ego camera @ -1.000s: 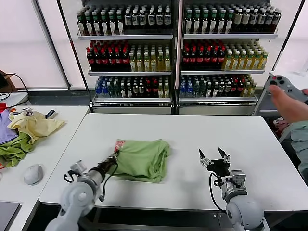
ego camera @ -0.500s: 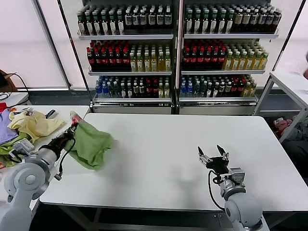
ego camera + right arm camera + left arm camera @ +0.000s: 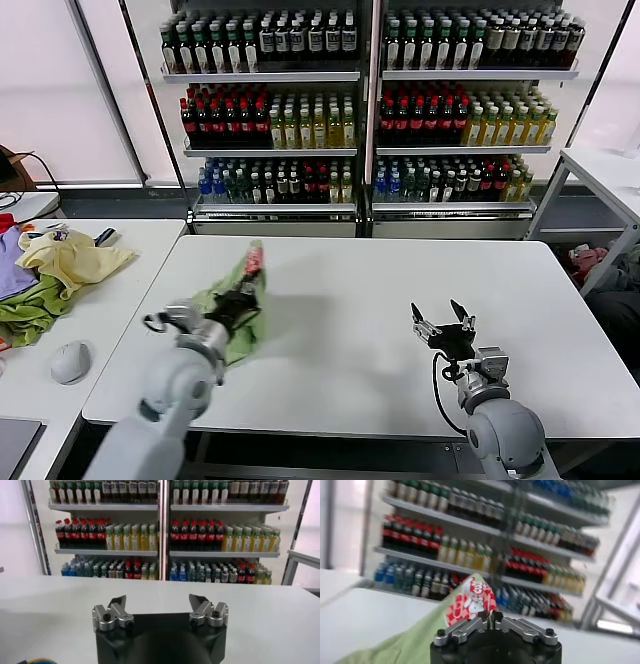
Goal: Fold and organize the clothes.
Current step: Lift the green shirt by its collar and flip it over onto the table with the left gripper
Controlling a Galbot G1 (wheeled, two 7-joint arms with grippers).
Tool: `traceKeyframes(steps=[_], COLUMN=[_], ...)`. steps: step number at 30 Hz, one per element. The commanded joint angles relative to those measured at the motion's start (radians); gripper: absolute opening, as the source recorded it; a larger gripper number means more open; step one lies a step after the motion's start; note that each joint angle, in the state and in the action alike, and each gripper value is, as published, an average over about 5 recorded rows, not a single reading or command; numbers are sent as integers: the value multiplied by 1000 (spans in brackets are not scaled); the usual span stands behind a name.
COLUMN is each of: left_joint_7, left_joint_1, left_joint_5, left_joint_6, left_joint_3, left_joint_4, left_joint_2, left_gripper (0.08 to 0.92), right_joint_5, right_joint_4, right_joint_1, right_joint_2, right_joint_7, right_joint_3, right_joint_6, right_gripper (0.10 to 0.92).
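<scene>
A pale lime-green shirt [image 3: 228,305] with a red-and-white print hangs bunched from my left gripper [image 3: 243,297] over the left part of the white table [image 3: 370,290]. In the left wrist view the left gripper [image 3: 492,619] is shut on the shirt [image 3: 445,625], with the printed patch [image 3: 467,600] rising just past the jaws. My right gripper [image 3: 444,322] is open and empty, low over the table's front right; in the right wrist view it [image 3: 159,607] faces the bare tabletop.
A side table [image 3: 110,300] on the left holds a heap of yellow, green and purple clothes [image 3: 60,265] and a grey mouse [image 3: 70,362]. Shelves of bottles [image 3: 360,110] stand behind the table. A white stand [image 3: 600,175] is at the right.
My left arm has swung the shirt from the table's middle out to the left edge and back inward, lifting it. The person's hand at the right has gone. The right arm stays still.
</scene>
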Motion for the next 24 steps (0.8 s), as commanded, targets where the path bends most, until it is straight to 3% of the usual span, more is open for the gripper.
traceKeyframes(steps=[1,9,17,24], left_joint_7=[37,106,114,55], left_joint_1=[-198,-223,-131,4], left_joint_5=[369,453,444,414], left_joint_6=[-35,-114,-239,-265], left_joint_3=[436,493,445,231], left_joint_4=[308,362,221,55], left_joint_2=[-261,-286,-229,-140], left_gripper=[117,136,358,565], right_joint_5=[6,7,5,3], right_joint_4=[-2,-9,-25,-111], right_joint_1=[6,11,26,105], right_joint_2=[-3,-3,10,71], right_joint_7=[0,-1,12,126], right_joint_3=[5,4,-25,-138], right_joint_6=[0,0,-1,-15], right_gripper=[823,823,823,823])
